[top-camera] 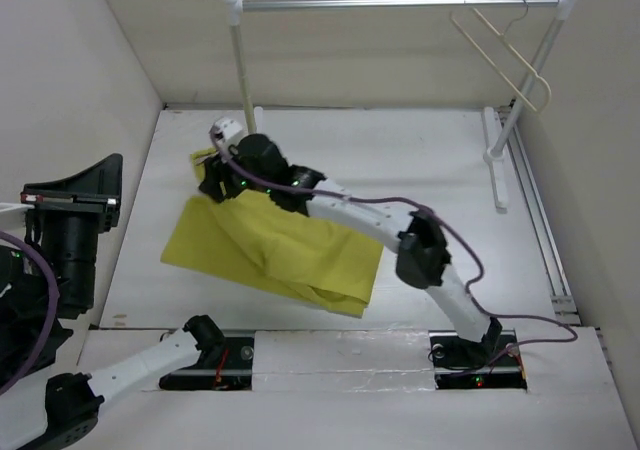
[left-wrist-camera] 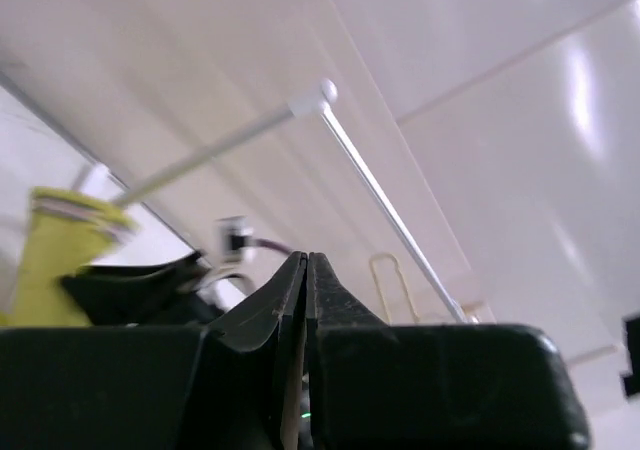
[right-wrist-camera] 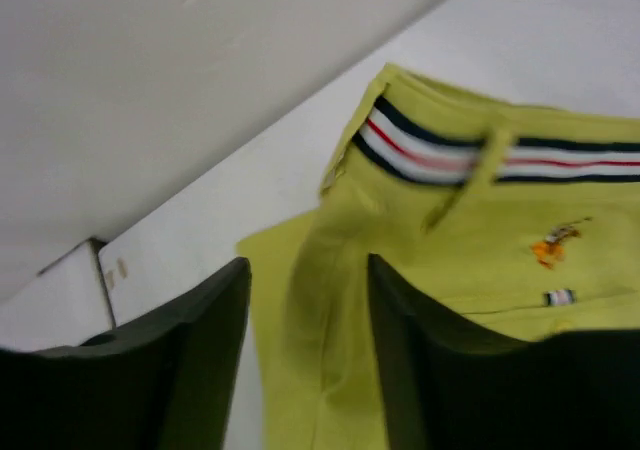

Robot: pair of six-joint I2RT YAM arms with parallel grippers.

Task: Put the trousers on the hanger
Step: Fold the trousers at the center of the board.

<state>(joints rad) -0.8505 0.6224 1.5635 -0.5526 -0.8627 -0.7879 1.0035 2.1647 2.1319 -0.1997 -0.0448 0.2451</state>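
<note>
The mustard-yellow trousers (top-camera: 290, 255) lie spread on the white table, left of centre. Their striped waistband (right-wrist-camera: 440, 155) is at the far left end, slightly lifted. My right gripper (top-camera: 220, 175) reaches across to that waistband end. Its jaws stand open (right-wrist-camera: 308, 265) just over a loose fold of the trousers (right-wrist-camera: 330, 300), without pinching it. The cream hanger (top-camera: 500, 60) hangs by its hook at the right end of the rail, tilted. My left gripper (left-wrist-camera: 305, 260) is shut on nothing and points up toward the rail, with the hanger (left-wrist-camera: 386, 257) faint behind it.
The metal rail (top-camera: 400, 3) on white posts spans the back of the table, its right foot (top-camera: 495, 160) along the right edge. White walls close in left and right. The raised left arm (top-camera: 70, 240) fills the left edge of the top view.
</note>
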